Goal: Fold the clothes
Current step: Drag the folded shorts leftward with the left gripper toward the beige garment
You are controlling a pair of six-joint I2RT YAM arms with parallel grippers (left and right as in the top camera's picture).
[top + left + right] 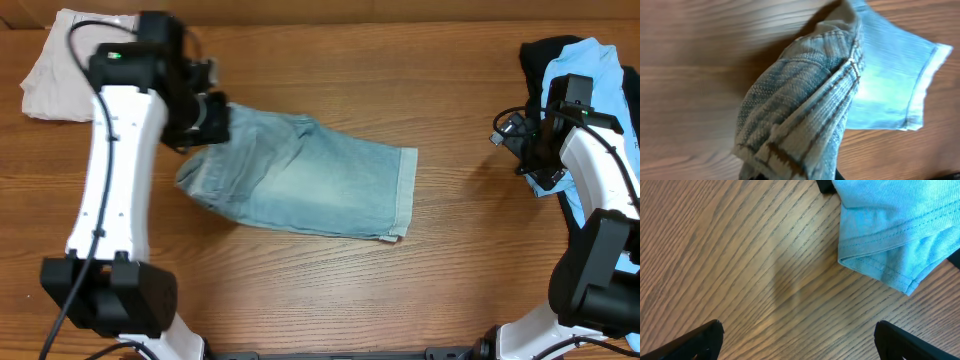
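Note:
Faded light-blue denim shorts [310,180] lie across the middle of the wooden table, cuffed hem to the right. My left gripper [205,120] is shut on their waistband at the upper left and holds it lifted; in the left wrist view the bunched waistband [805,120] fills the middle of the frame and hides the fingers. My right gripper [520,135] is open and empty over bare wood, beside the sky-blue shirt [590,80]. The shirt's hem [890,235] shows in the right wrist view. A black garment [545,55] lies under the shirt. Beige shorts [65,65] lie at the far left corner.
The wooden table [330,300] has bare wood along the front and between the denim shorts and the right arm. The shirt and black garment pile sits at the far right edge.

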